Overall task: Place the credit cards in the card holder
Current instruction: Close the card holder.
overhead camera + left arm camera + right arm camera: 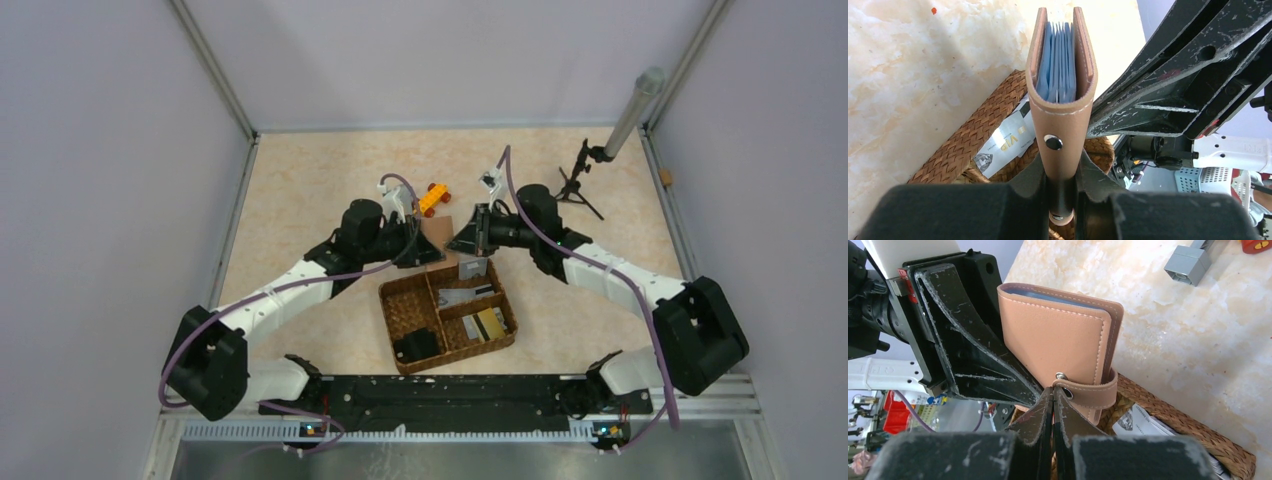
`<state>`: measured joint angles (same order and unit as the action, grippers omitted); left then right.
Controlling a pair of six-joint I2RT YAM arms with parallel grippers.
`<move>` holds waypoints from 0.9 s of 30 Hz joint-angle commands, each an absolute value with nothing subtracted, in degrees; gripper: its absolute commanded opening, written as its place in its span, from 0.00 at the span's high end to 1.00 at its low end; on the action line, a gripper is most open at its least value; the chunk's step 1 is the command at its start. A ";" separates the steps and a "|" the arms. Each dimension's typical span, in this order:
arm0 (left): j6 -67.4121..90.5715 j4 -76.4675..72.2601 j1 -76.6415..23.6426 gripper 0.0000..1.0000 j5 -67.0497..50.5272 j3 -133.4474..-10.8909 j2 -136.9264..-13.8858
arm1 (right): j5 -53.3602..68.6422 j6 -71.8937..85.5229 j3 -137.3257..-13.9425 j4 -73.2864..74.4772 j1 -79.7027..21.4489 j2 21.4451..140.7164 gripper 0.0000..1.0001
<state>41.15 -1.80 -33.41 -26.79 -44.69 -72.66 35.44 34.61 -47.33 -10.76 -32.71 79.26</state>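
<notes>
Okay, so over the pale table (300, 200) both arms are reaching in and meeting just past the woven basket (395, 300). The pairing is making sense to me: one is acting as the vice, the other as the fiddly hand.

The left gripper (1062, 170) is clamping the card holder (1060, 120) by its lower edge, jaws only narrowly apart with the leather pinched between them. It is standing the holder on end in the air above the basket's far rim. That is leaving the light blue pockets (1057, 65) fanned open at the end away from its fingers, free to take a card.

The right gripper (1054, 395) is sitting at the holder's side with its jaws pressed fully together. They are looking to me like they are nipping the free end of the strap (1093, 392). I'm reading that as pulling the flap clear, since the snap (1062, 375) is showing bare just above the tab.

The credit cards (482, 323) are lying in the basket's right-hand compartments, grey, gold and white, and one white card (1008, 137) is peeking out right under the holder. Whether any are already in the pockets, I can't tell.

A black block (418, 345) is sitting in the basket's near-left compartment, and a small grey block (1188, 262) is lying on the table beyond, both out of play.
</notes>
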 commanded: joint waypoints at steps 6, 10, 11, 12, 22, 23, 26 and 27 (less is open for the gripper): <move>41.65 -7.15 -33.90 1.00 -29.83 -46.03 -72.39 | 33.13 35.62 -46.70 -15.68 -33.75 78.96 1.00; 41.40 -2.00 -33.87 1.00 -23.13 -46.58 -71.99 | 29.73 34.14 -47.56 -12.07 -33.74 76.11 1.00; 41.28 -0.71 -33.84 1.00 -21.97 -46.72 -71.90 | 28.90 33.01 -48.08 -10.30 -33.75 75.26 1.00; 41.08 -0.33 -33.88 1.00 -21.17 -46.86 -71.85 | 27.88 31.92 -48.60 -8.52 -33.73 74.45 0.98; 39.71 2.77 -33.84 1.00 -20.38 -47.99 -72.73 | 19.47 27.64 -50.80 -1.22 -36.62 73.58 0.43; 39.71 2.81 -33.85 1.00 -20.47 -47.99 -72.77 | 18.66 27.79 -51.22 -0.84 -36.99 74.21 0.43; 39.56 2.89 -33.84 1.00 -20.56 -47.90 -72.77 | 17.46 27.53 -52.34 -0.18 -37.81 76.26 0.48; 39.49 2.83 -33.85 1.00 -20.64 -47.88 -72.75 | 17.49 27.47 -52.44 -0.18 -37.88 76.75 0.50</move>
